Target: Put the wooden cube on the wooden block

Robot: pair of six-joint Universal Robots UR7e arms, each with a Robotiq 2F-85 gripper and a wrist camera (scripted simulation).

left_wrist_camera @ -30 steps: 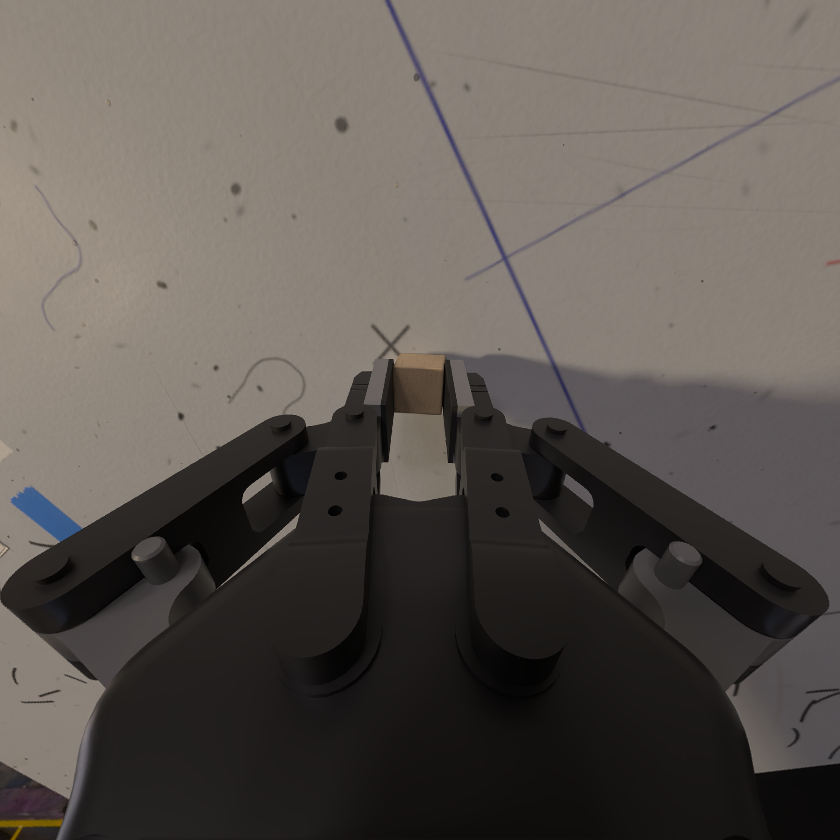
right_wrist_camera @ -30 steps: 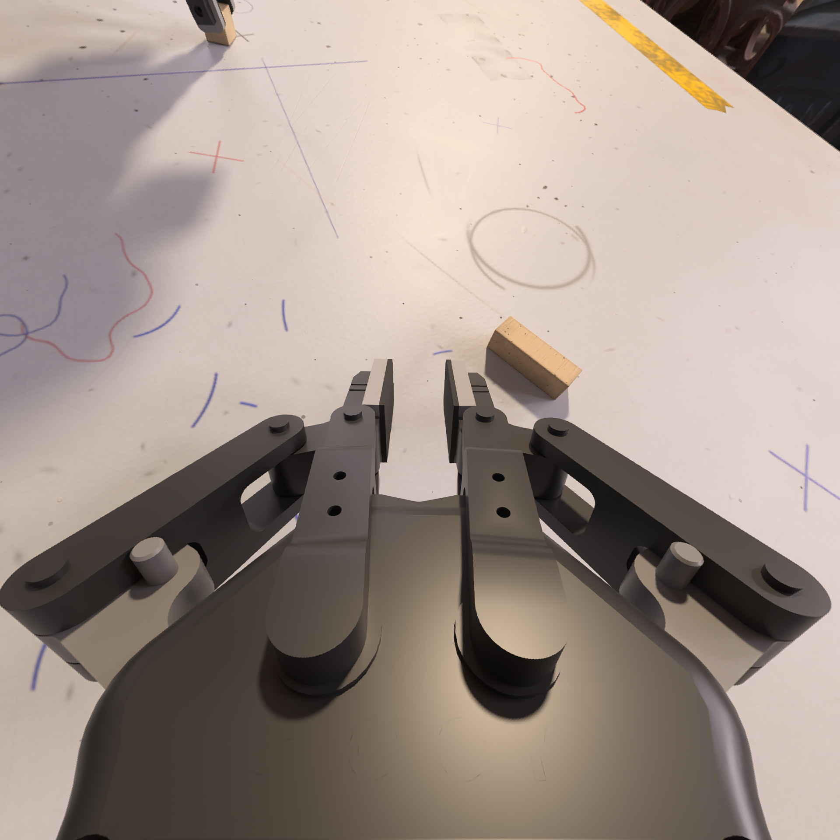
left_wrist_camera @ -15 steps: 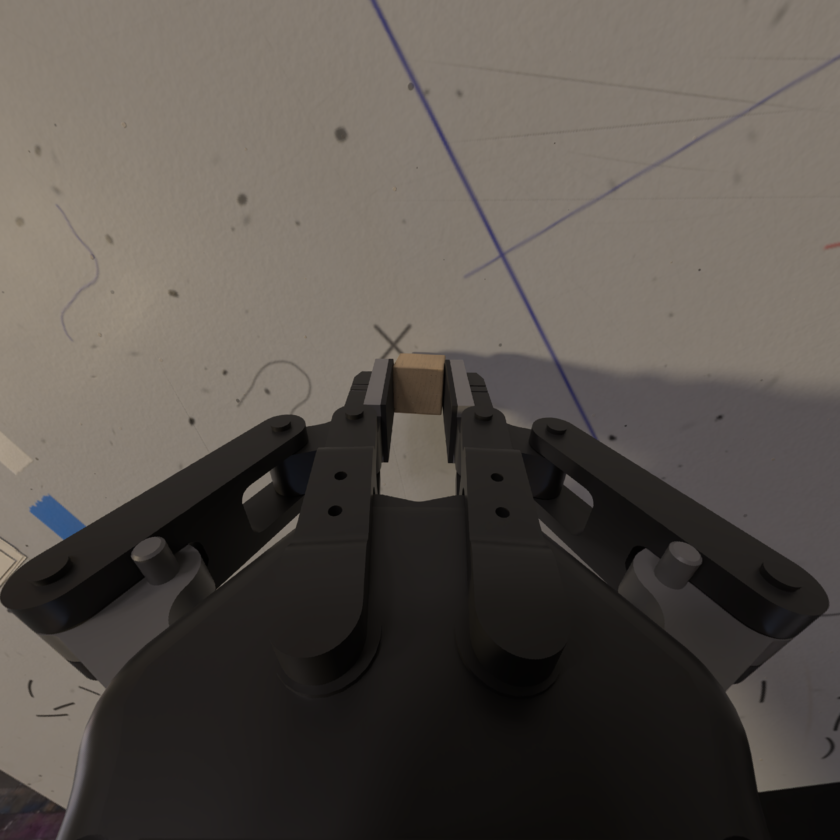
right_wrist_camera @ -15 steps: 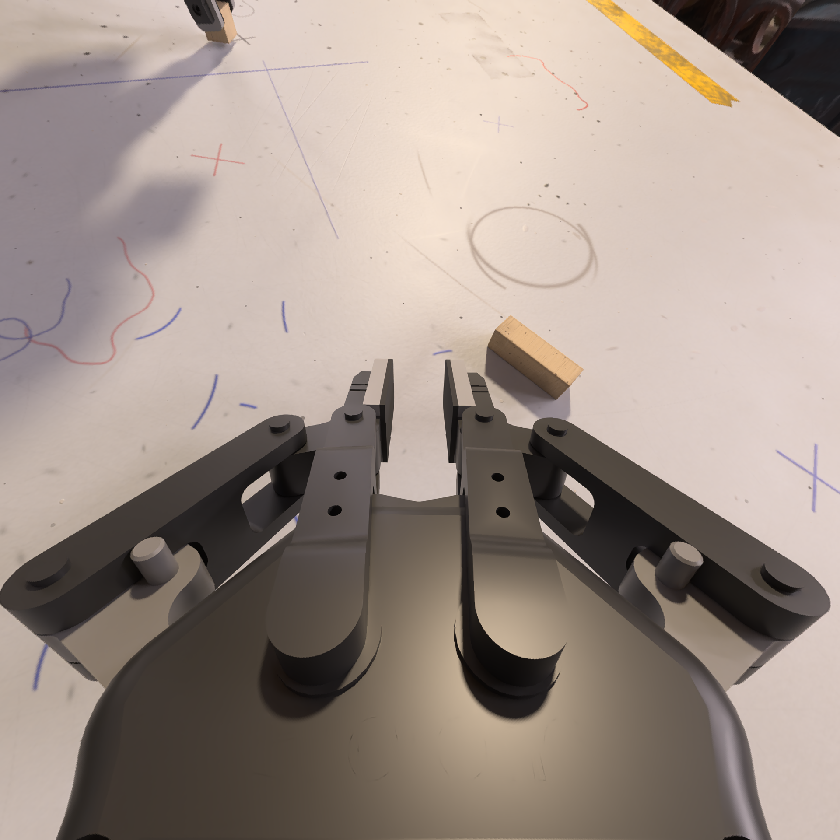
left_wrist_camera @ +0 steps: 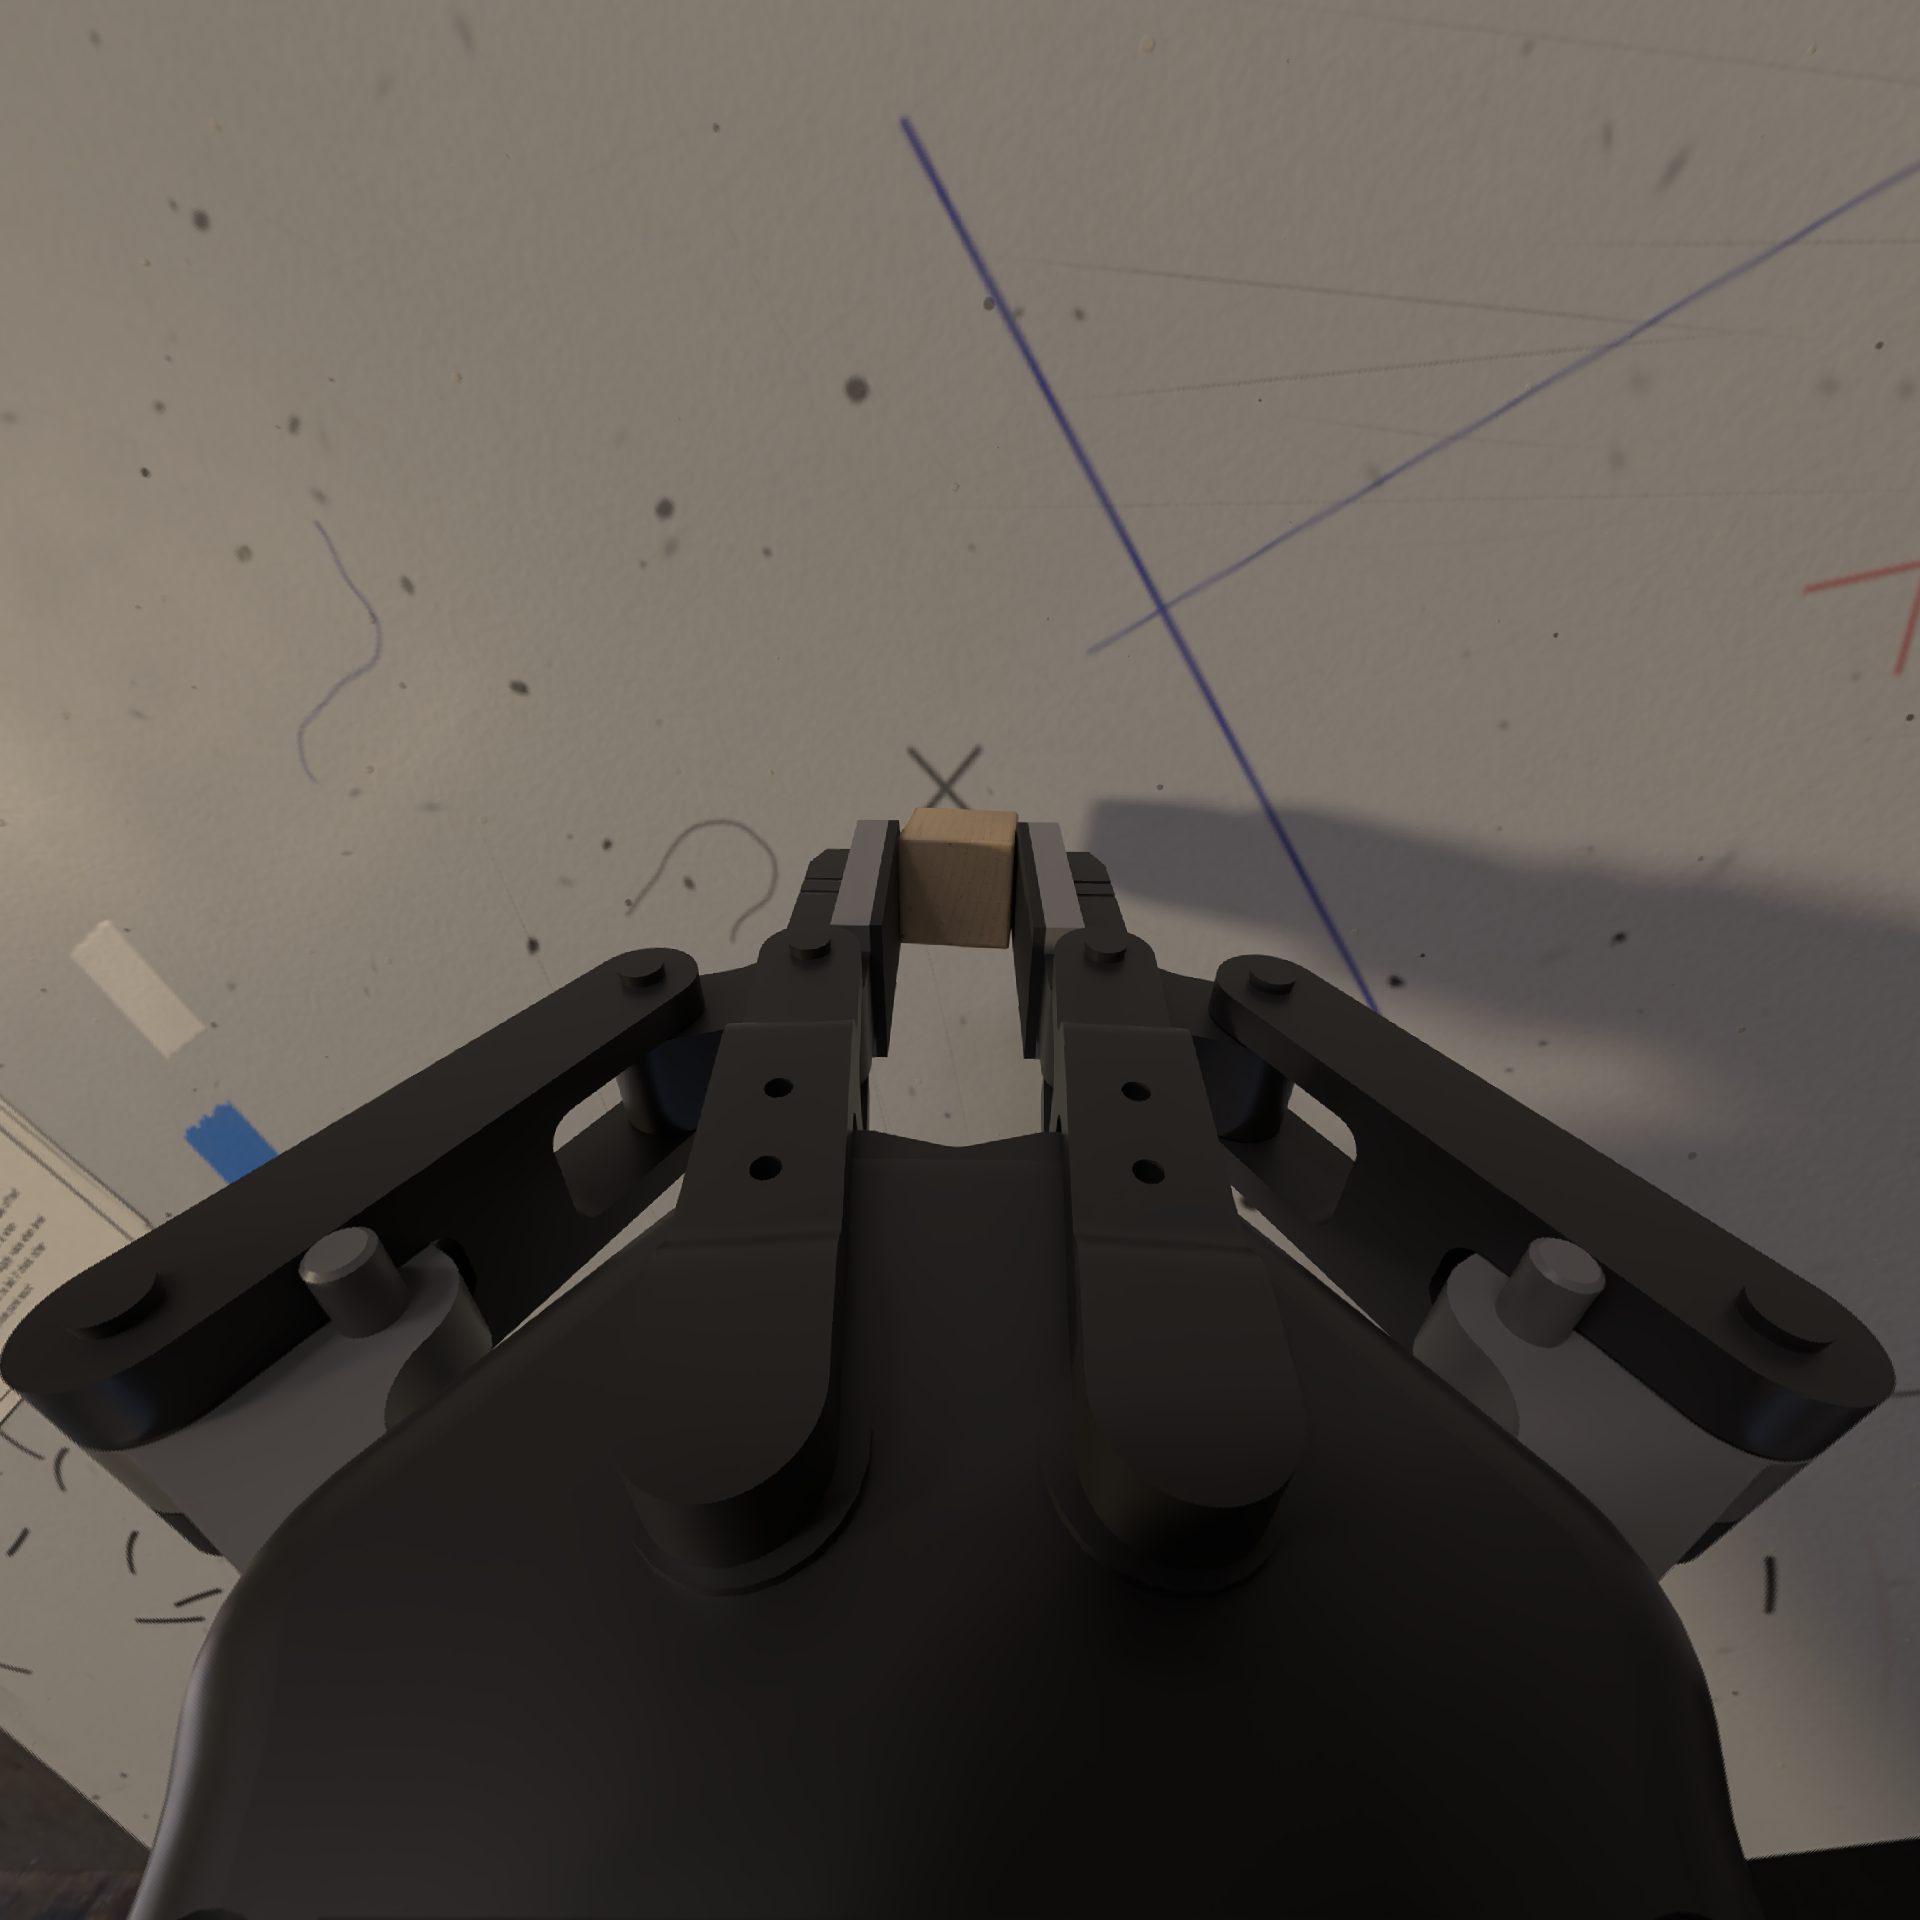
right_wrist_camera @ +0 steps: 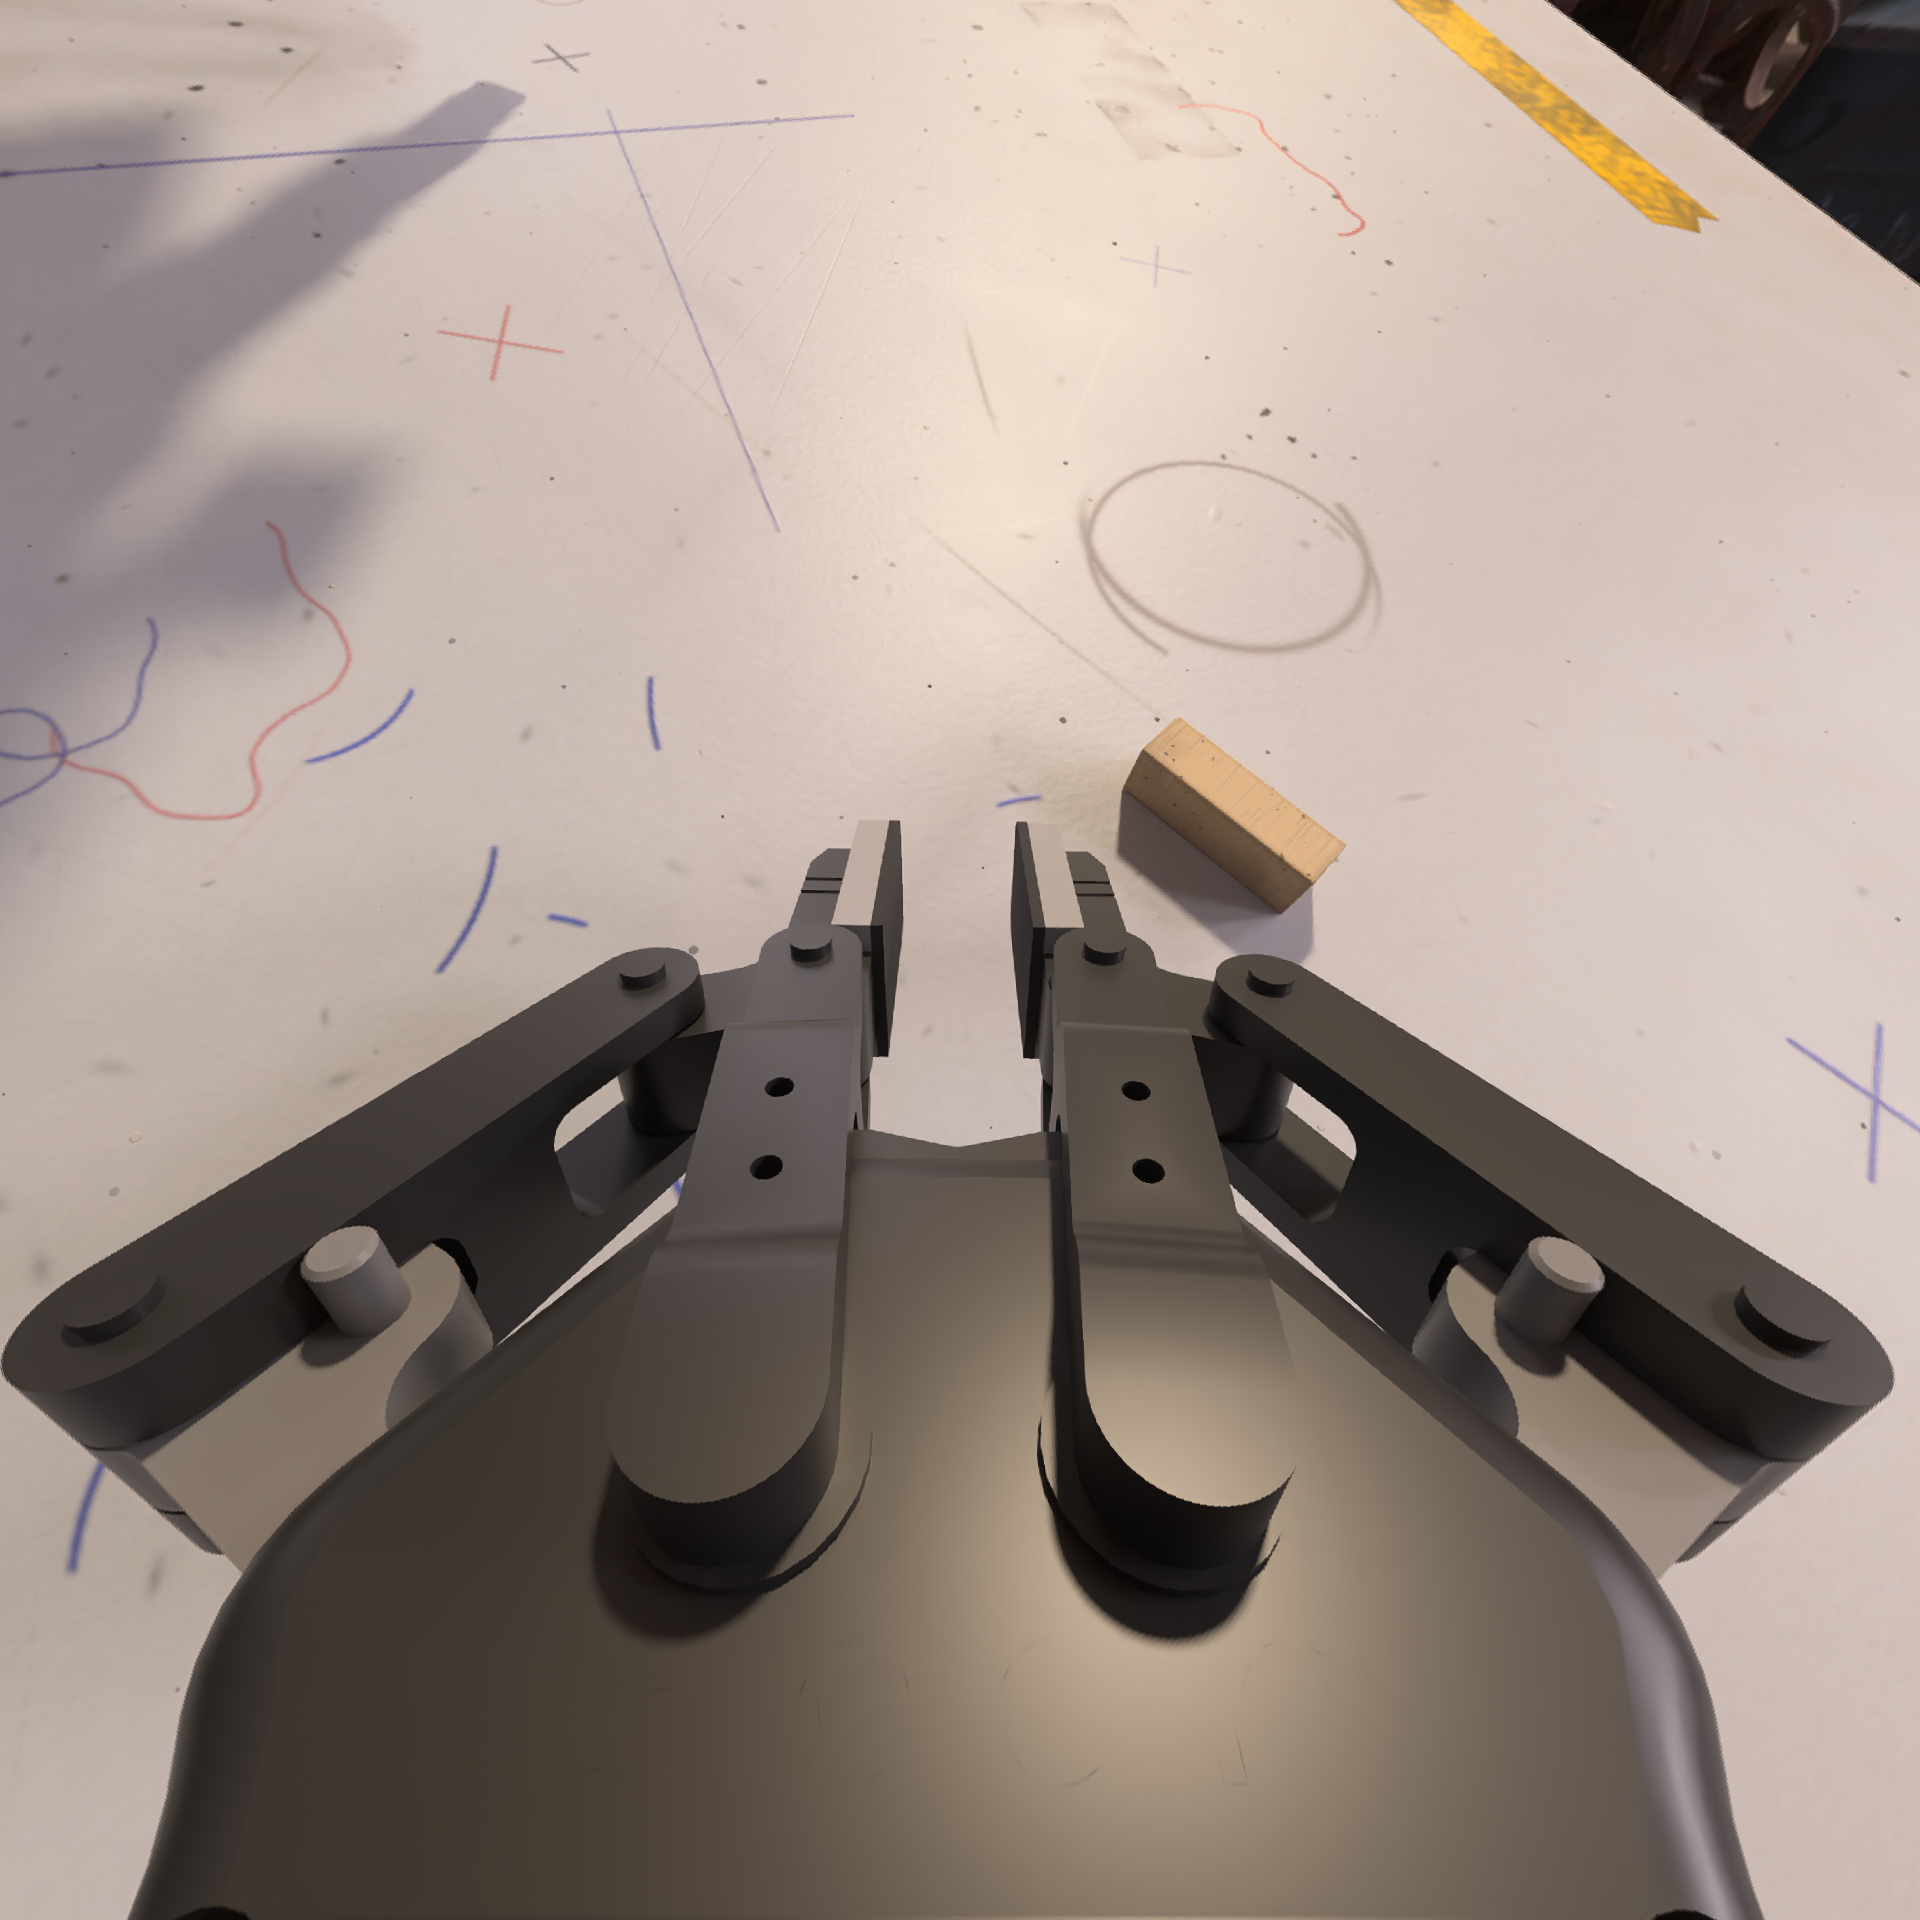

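In the left wrist view, the left gripper [left_wrist_camera: 956, 878] clamps a small pale wooden cube [left_wrist_camera: 955, 879] between its flat grey pads, above a scuffed, pen-marked table [left_wrist_camera: 623, 312]. Only the right wrist view shows the oblong, grainy wooden block [right_wrist_camera: 1233, 814], lying just right of the right gripper [right_wrist_camera: 957, 878], whose fingers stand slightly apart, empty.

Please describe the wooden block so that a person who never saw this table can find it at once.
On the pale, pen-marked table, find the large grey pencil circle. Just nearer the right gripper, beside its fingertips, lies the wooden block. It is the only solid object there: light tan and oblong.
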